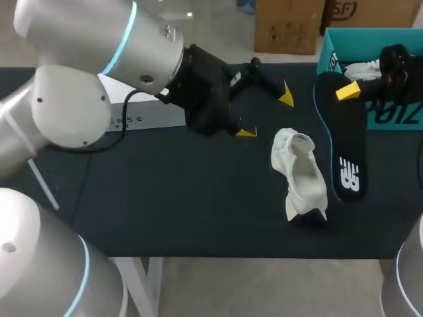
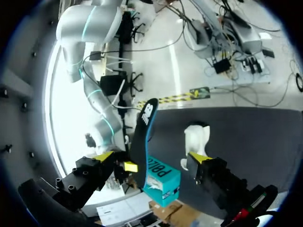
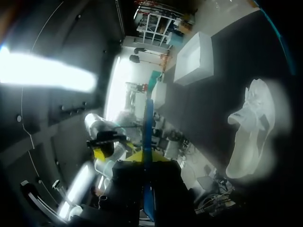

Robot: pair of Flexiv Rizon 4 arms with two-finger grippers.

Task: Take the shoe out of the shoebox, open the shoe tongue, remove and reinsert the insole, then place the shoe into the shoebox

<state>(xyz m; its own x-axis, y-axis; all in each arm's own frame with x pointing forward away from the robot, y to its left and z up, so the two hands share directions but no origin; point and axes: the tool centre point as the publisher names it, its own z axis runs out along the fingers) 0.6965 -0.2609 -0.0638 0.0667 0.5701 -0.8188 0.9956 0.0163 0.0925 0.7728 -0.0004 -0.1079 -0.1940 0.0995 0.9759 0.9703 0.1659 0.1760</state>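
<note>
A white shoe (image 1: 301, 173) lies on the black table, its opening facing up. To its right, the black insole (image 1: 344, 142) is held up at its far end by my right gripper (image 1: 350, 89), which is shut on it beside the teal shoebox (image 1: 370, 49). In the right wrist view the insole (image 3: 148, 127) runs edge-on out from between the fingers of the right gripper (image 3: 144, 158), with the shoe (image 3: 251, 127) off to one side. My left gripper (image 1: 266, 115) hangs open and empty left of the shoe. From the left wrist view, the insole (image 2: 142, 142), shoe (image 2: 196, 139) and shoebox (image 2: 161, 179) lie ahead of the left gripper (image 2: 151, 158).
A white flat box (image 1: 142, 115) lies at the back left of the table (image 1: 165, 198), under my left arm; it shows in the right wrist view as the white box (image 3: 194, 59) too. The shoebox stands at the table's back right corner.
</note>
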